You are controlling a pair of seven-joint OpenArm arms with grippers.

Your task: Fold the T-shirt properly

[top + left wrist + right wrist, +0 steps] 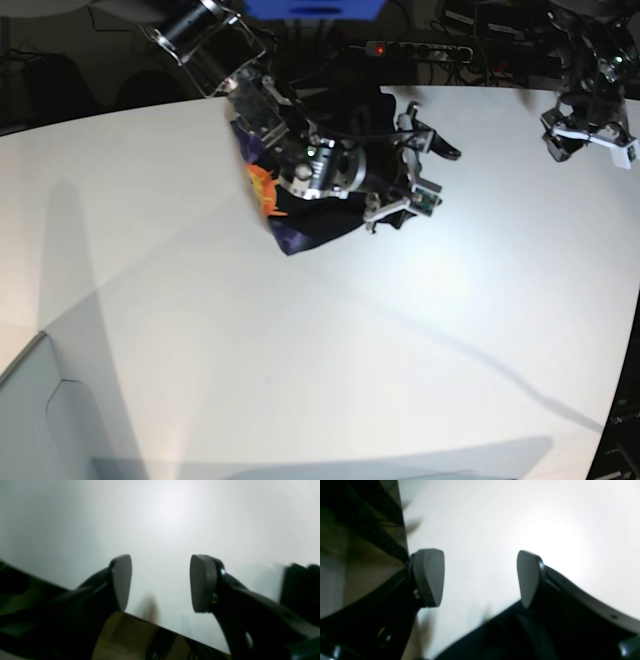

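The T-shirt [305,222] lies bunched in a black heap at the back middle of the white table [300,350], with an orange patch and purple print showing on its left side. My right arm reaches over the heap. Its gripper [432,172] stands open just right of the cloth, holding nothing. In the right wrist view the right gripper [480,577] shows grey pads [430,576] wide apart over bare table. My left gripper [590,140] hangs at the far right, well away from the shirt. In its wrist view the left gripper [160,582] is open and empty.
A power strip [420,48] with a red light and cables lie behind the table's back edge. A blue object [315,8] sits at the top. A pale grey box [40,420] stands at the lower left corner.
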